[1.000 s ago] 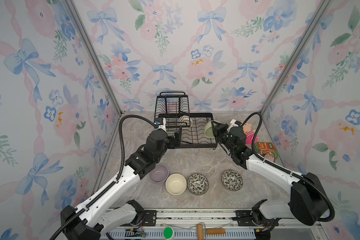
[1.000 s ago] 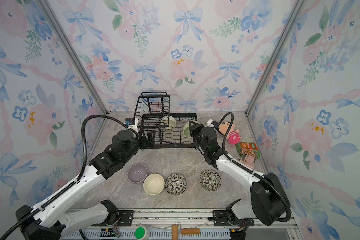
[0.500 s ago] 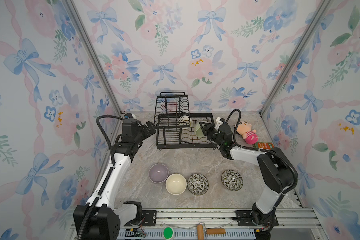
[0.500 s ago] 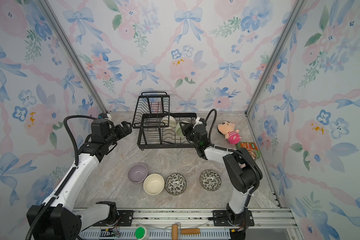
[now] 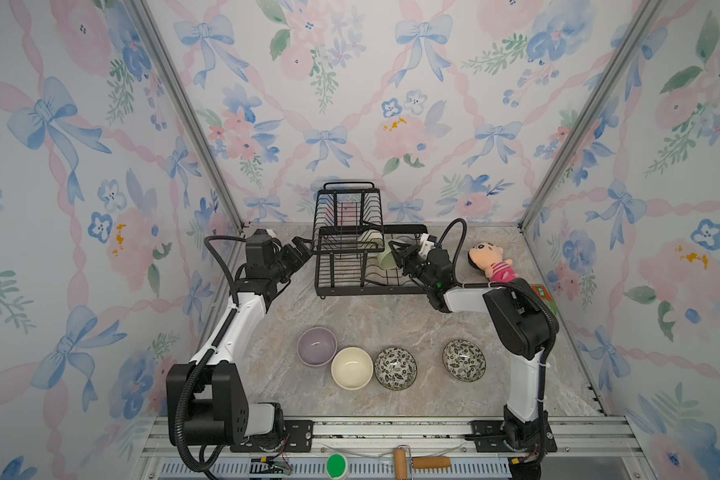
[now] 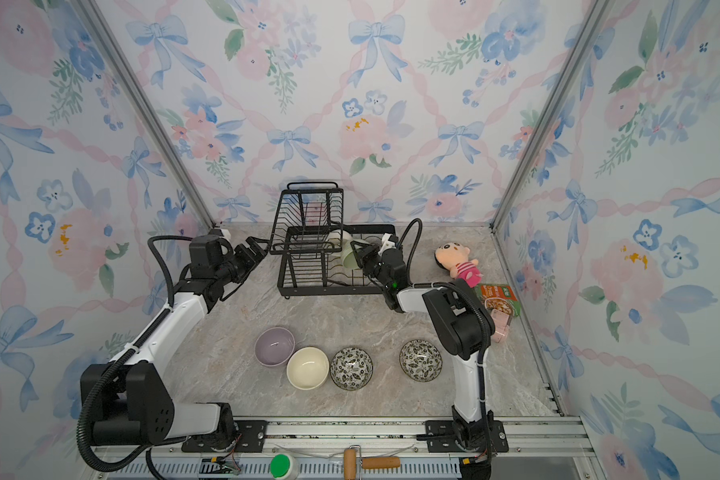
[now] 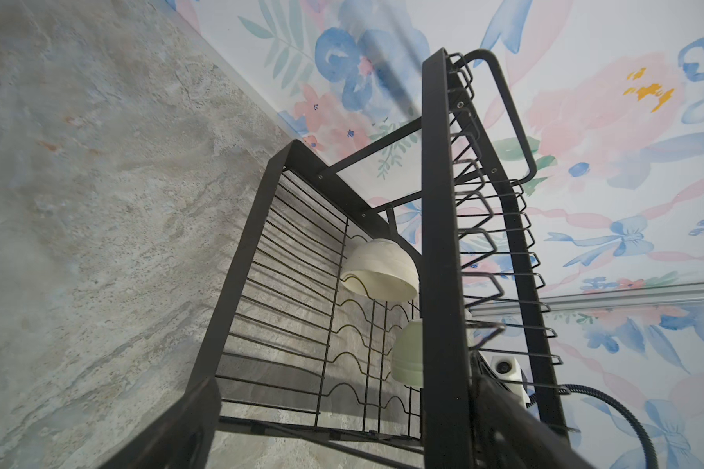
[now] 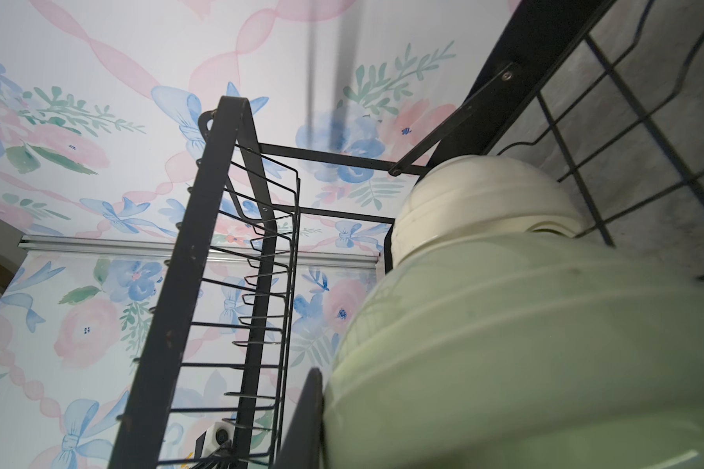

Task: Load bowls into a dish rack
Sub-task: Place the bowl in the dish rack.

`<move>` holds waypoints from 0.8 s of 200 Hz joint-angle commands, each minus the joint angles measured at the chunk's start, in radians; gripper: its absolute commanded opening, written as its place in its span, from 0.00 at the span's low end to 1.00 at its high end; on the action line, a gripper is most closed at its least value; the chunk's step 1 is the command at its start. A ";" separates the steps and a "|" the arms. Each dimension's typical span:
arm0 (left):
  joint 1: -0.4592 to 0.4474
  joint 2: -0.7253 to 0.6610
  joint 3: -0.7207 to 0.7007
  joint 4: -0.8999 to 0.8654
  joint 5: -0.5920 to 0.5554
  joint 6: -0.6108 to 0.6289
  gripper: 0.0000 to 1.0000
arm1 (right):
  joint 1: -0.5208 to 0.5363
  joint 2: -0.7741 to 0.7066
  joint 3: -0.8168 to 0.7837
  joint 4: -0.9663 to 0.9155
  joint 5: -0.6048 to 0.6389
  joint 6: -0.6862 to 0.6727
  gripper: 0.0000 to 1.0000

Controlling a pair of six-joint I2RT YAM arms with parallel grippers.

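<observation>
Rack: large black wire two-tier dish rack [image 5: 350, 248] at the back of the grey marble-look counter [image 5: 371, 320]
Loaded: small round glazed cream bowl [image 7: 379, 270] stands on edge in the base tray, and a small round glazed pale green bowl [image 5: 385, 259] sits tilted just beside it
Right tool [image 5: 398, 257]: jaws pressed almost together, apparently pinching the pale green bowl at its rim; the contact itself is hidden
Left tool [image 5: 303, 249]: fingers spread wide and empty, just beside the rack's left end; I cannot tell if it touches
Waiting: lavender glazed bowl [image 5: 316, 345], second cream bowl [image 5: 352, 368] and black-and-white leaf-patterned bowl [image 5: 395, 368] sit close together, mouths up, at the counter's front; another leaf-patterned bowl [image 5: 463, 360] sits apart on the right
Stage, my reading: second of six is going in and is not yet let go
Risk, early release: a bowl not seated between the wavy wires would flop flat
Risk, overpush: green could knock the cream bowl from its slot
Risk, rack: nothing holds it, so a sideways shove could slide it
Risk, withdrawal: fingers catching a wire could drag the bowl back out
</observation>
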 commanded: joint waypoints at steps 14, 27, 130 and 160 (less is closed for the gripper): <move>0.040 0.004 -0.070 -0.068 0.015 0.020 0.98 | 0.013 0.017 0.089 0.086 0.015 0.002 0.00; 0.053 0.002 -0.082 -0.075 0.007 0.025 0.98 | 0.019 0.033 0.101 0.086 0.023 0.009 0.00; 0.095 0.042 -0.075 -0.031 0.137 0.096 0.98 | 0.042 0.081 0.115 0.091 0.102 0.083 0.00; 0.118 0.025 -0.078 -0.026 0.161 0.141 0.98 | 0.049 0.080 0.109 0.098 0.131 0.097 0.00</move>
